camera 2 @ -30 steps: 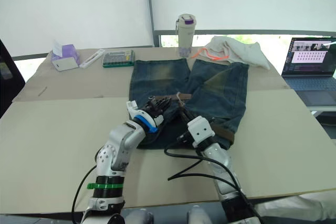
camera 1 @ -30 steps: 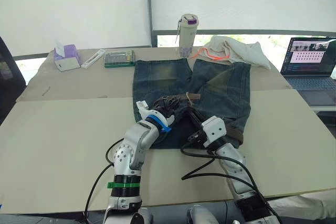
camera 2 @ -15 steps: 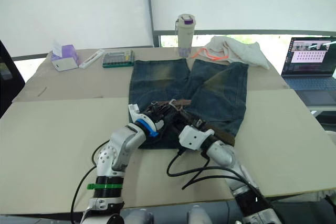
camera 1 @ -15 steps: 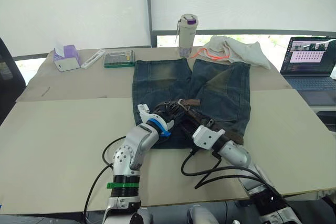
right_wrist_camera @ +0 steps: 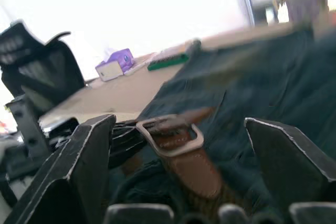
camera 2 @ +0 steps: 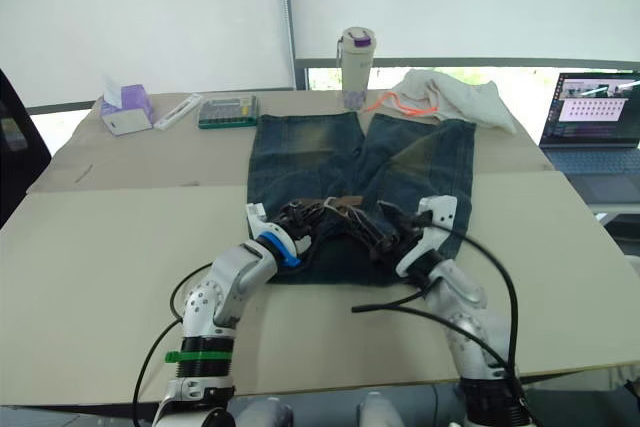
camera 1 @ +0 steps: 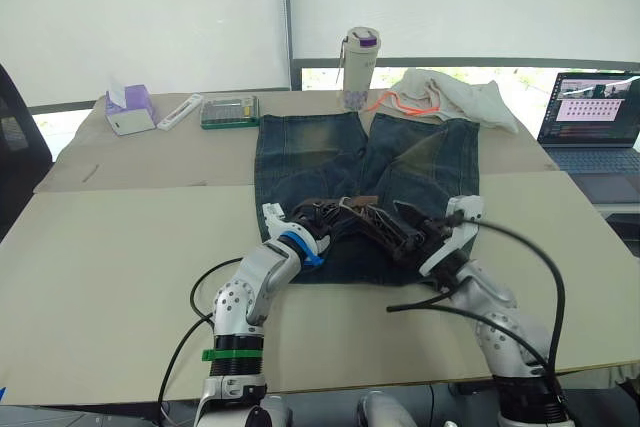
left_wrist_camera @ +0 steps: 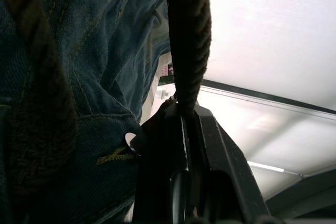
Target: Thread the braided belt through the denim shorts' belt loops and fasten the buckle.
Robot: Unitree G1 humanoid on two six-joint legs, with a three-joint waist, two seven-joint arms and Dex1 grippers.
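Observation:
The denim shorts (camera 1: 330, 152) lie flat on the table, waistband toward me, legs pointing away. The braided belt (camera 1: 362, 203) runs along the waistband between my two grippers. My left gripper (camera 1: 320, 217) is at the waistband's left part, shut on the dark braided strap (left_wrist_camera: 190, 66) with denim right beside it. My right gripper (camera 1: 405, 230) is at the right part, pointing left and wide open. Between its fingers (right_wrist_camera: 84, 166), untouched, lies the silver buckle (right_wrist_camera: 170, 135) on its brown strap end. The belt loops are hidden under the belt and grippers.
At the table's far side stand a bottle (camera 1: 358, 67), a cream cloth with orange trim (camera 1: 455, 97), a green box (camera 1: 229, 111) and a purple tissue box (camera 1: 128, 109). A laptop (camera 1: 590, 117) sits far right. Black cables (camera 1: 530, 247) arc off my right arm.
My right gripper has opened and let go of the belt, and that arm has shifted a little to the right and up at the waistband. The left gripper stays shut in place.

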